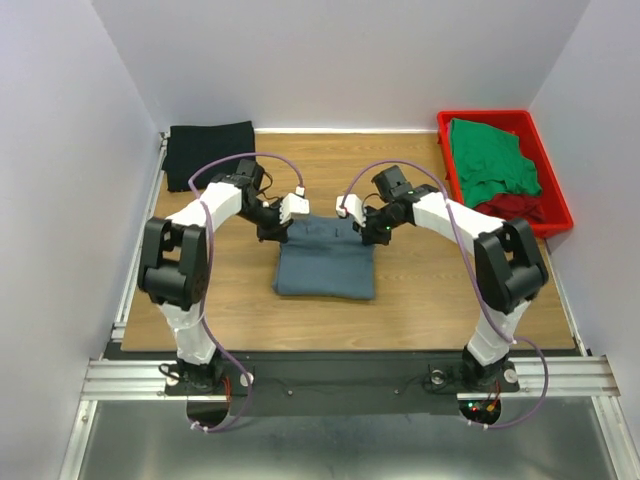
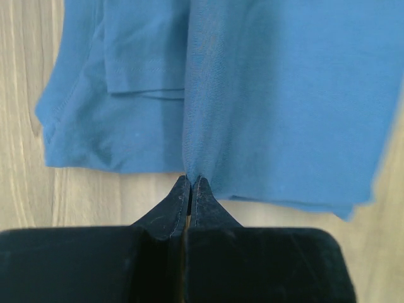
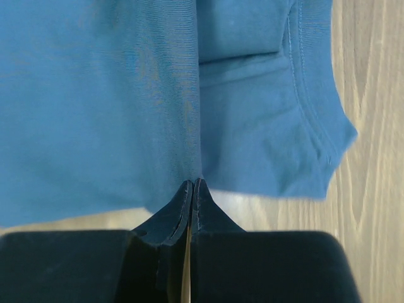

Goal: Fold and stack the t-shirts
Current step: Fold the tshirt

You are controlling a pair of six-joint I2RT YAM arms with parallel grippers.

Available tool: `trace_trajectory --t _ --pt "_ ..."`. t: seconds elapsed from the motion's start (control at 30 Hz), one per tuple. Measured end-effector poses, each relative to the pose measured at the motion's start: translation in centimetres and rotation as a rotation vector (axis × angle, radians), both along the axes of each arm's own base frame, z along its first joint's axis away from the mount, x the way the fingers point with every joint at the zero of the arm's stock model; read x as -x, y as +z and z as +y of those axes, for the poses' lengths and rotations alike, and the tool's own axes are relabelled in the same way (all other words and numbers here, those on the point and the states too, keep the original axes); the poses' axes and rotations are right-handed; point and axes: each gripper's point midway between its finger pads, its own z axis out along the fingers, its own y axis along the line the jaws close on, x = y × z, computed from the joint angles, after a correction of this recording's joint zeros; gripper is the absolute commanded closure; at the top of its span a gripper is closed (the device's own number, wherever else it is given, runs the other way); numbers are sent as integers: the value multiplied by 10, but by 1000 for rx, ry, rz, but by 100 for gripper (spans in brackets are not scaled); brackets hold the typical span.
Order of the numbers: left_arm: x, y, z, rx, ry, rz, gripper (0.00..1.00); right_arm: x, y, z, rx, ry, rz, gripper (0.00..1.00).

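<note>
The slate blue-grey t-shirt [image 1: 325, 262] lies partly folded in the middle of the table. My left gripper [image 1: 281, 231] is shut on its far left edge; in the left wrist view the closed gripper [image 2: 191, 179] pinches the cloth [image 2: 265, 95] and pulls a ridge up. My right gripper [image 1: 368, 231] is shut on the far right edge; in the right wrist view the closed gripper [image 3: 192, 183] pinches the cloth [image 3: 95, 95] the same way. A folded black t-shirt [image 1: 209, 151] lies at the back left. The green t-shirt [image 1: 490, 158] and dark red t-shirt [image 1: 515, 207] lie in the tray.
A rigid red plastic tray [image 1: 556, 190] stands at the back right against the wall. White walls close in the table on three sides. Bare wood shows in front of the blue-grey shirt and between the shirt and the tray.
</note>
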Motion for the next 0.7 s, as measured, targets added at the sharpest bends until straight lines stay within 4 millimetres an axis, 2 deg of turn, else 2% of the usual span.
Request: trace_trajectory --t 0.1,0.17,0.37,0.47,0.57,0.6,0.63,0.7 --pt "-12 -22 2 -12 4 33 98 -12 -19 3 1 -2 26 100" --pt "-11 -32 4 -20 -1 51 97 -13 -28 4 -2 -3 46 99" --pt "-5 -36 5 -29 -26 42 96 -4 -30 8 -35 -17 81 99" --pt "20 -43 8 -42 -47 55 96 19 -32 6 -47 -24 121 99" --pt "54 -38 6 -61 -93 46 95 54 -25 7 -59 -21 164 99" --pt "63 -36 5 -66 -107 43 94 60 -24 7 -61 -21 172 99" --pt "74 -33 4 -68 -122 39 91 70 -19 8 -66 -23 181 99" --pt "90 -27 2 -67 -142 36 81 80 -10 7 -81 -38 191 92"
